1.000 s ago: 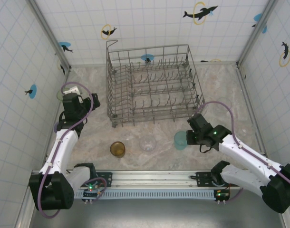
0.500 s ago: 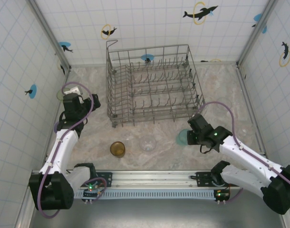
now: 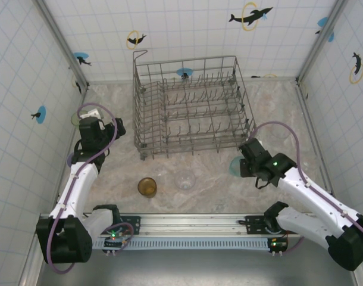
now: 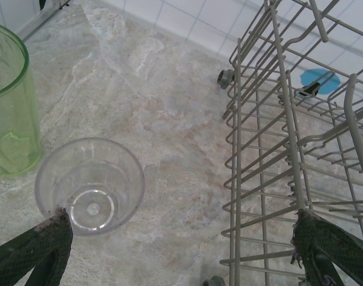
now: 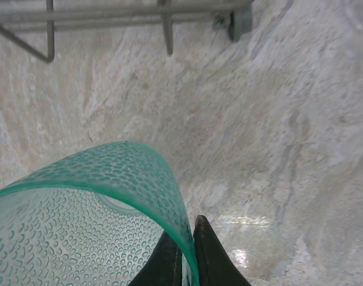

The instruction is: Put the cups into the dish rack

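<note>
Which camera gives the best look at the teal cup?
The right wrist view: the teal cup is close up, dimples clear, right gripper shut on its rim. The top view gives a small teal patch near the dish rack.

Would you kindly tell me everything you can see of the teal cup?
The teal cup is translucent plastic, its wall dimpled all over, its rim thin and smooth. The right claw is shut on that rim, one finger inside, one outside. The cup is just off the near right corner of the dish rack; whether it rests on the table I cannot tell.
</note>
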`<state>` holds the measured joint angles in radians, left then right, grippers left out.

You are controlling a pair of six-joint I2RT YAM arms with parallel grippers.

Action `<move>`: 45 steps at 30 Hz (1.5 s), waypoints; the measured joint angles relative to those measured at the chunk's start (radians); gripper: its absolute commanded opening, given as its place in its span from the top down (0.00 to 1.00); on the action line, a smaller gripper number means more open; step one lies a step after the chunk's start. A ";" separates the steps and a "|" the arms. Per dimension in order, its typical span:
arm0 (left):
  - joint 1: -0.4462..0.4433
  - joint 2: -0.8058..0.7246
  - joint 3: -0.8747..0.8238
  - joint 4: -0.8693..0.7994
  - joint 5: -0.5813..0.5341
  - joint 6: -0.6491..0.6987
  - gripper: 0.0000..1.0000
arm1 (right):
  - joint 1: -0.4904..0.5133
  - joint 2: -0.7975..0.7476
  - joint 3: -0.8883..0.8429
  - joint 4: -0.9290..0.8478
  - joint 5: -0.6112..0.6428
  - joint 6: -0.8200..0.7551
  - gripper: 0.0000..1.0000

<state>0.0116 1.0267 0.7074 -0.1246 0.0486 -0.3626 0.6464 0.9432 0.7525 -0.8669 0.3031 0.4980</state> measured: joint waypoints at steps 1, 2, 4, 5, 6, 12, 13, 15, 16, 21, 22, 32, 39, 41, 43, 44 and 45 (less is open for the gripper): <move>0.000 0.001 0.000 -0.002 -0.002 0.000 0.02 | -0.011 0.003 0.021 -0.013 0.006 -0.008 1.00; 0.000 0.001 0.000 -0.003 -0.004 0.000 0.02 | -0.023 0.006 0.040 -0.023 0.014 -0.015 1.00; 0.000 0.002 0.000 -0.003 -0.006 0.000 0.02 | -0.042 0.009 0.073 -0.044 0.021 -0.027 1.00; -0.001 0.002 0.000 -0.003 -0.007 0.000 0.02 | -0.051 0.009 0.090 -0.055 0.025 -0.035 1.00; -0.001 0.002 0.000 -0.003 -0.007 0.000 0.02 | -0.058 0.010 0.103 -0.063 0.027 -0.041 1.00; -0.001 0.002 0.000 -0.011 -0.007 0.000 0.02 | -0.086 0.032 0.201 -0.124 0.035 -0.072 1.00; -0.001 0.002 0.000 -0.014 -0.007 0.000 0.02 | -0.085 0.040 0.219 -0.131 0.036 -0.077 1.00; -0.001 0.002 0.000 -0.022 -0.008 0.000 0.02 | -0.088 0.056 0.257 -0.145 0.036 -0.087 1.00; -0.001 0.002 0.000 -0.026 -0.008 0.000 0.02 | -0.089 0.066 0.280 -0.156 0.036 -0.092 1.00; -0.001 0.002 0.004 -0.036 -0.008 0.000 0.02 | -0.099 0.123 0.405 -0.193 0.040 -0.123 1.00; -0.001 0.002 0.006 -0.038 -0.008 0.000 0.02 | -0.103 0.132 0.428 -0.196 0.040 -0.133 1.00; -0.001 0.008 0.009 -0.048 -0.020 0.000 0.02 | -0.167 0.222 0.573 -0.177 0.018 -0.203 1.00; -0.001 0.017 0.014 -0.054 -0.042 0.000 0.02 | -0.196 0.330 0.608 -0.069 -0.054 -0.225 1.00; -0.001 0.022 0.018 -0.056 -0.051 0.000 0.02 | -0.197 0.364 0.622 -0.029 -0.082 -0.229 1.00; -0.001 0.023 0.023 -0.059 -0.062 0.000 0.02 | -0.197 0.393 0.629 0.014 -0.106 -0.232 1.00; -0.001 0.023 0.025 -0.061 -0.068 0.000 0.02 | -0.197 0.406 0.629 0.039 -0.121 -0.235 1.00; -0.001 0.023 0.027 -0.062 -0.074 0.000 0.02 | -0.197 0.417 0.629 0.060 -0.133 -0.238 1.00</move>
<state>0.0109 1.0492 0.7345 -0.1867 -0.0254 -0.3630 0.4496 1.3598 1.3819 -0.8074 0.1703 0.2600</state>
